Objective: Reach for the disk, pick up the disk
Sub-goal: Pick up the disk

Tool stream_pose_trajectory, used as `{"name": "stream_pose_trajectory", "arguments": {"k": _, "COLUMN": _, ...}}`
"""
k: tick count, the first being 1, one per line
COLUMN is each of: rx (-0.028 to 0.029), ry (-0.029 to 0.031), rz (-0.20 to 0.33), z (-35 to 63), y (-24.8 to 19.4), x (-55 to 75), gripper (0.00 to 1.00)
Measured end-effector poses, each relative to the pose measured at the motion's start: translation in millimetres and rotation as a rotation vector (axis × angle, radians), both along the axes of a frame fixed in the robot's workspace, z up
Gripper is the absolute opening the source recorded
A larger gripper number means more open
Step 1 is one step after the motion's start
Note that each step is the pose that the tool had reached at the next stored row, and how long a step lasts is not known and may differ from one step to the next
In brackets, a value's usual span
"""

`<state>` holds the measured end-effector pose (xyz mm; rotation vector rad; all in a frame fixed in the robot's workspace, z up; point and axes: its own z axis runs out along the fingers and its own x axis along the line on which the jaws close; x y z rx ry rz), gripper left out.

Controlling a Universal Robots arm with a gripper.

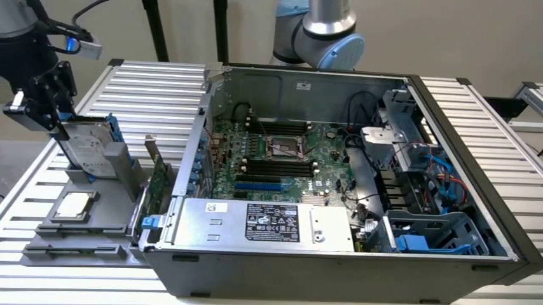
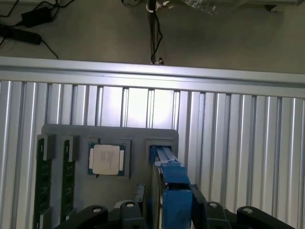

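At the far end of the exterior view's left, the gripper [image 1: 63, 127] [image 2: 169, 210] hung over the back corner of the grey tray [image 1: 102, 210] [image 2: 109, 133]. It was open around the disk [image 1: 85, 146] [image 2: 174, 186]. In the wrist view the right black finger sat at the side of the bright blue carrier, but a gap showed between the left finger and the disk.

The disk stood on edge, leaning slightly. Its white label faced the front of the tray and its lower end was at the tray's upright grey holder. In the wrist view the far end of the disk met a rectangular slot in the tray. Whether that end rested in the slot or was just clear of it could not be told.

Nearer the front of the tray, the small square chip [image 1: 73, 204] [image 2: 106, 159] lay flat in its own recess, apart from the disk. Two green memory sticks [image 2: 43, 183] lay in slots on the tray, on the side of the chip away from the disk.

Just off the tray, toward the exterior view's right, a green card [image 1: 157, 175] stood upright. Beyond it, the open computer case [image 1: 462, 127] lay on the slatted metal table [image 1: 152, 89]. A silver power supply box [image 1: 254, 222] with a black-and-white label sat at the corner of the case nearest the tray.
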<state>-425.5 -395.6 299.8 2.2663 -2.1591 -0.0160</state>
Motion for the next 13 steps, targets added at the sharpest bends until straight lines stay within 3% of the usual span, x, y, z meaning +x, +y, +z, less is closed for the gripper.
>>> {"name": "stream_pose_trajectory", "arguments": {"k": 3, "rx": 0.0002, "ry": -0.0045, "rz": 0.0, "z": -2.7, "y": 0.0, "x": -1.0, "gripper": 0.48}}
{"name": "stream_pose_trajectory", "arguments": {"k": 13, "rx": 0.0016, "ry": -0.0044, "rz": -0.013, "z": -5.1, "y": 0.4, "x": -1.4, "gripper": 0.48}}
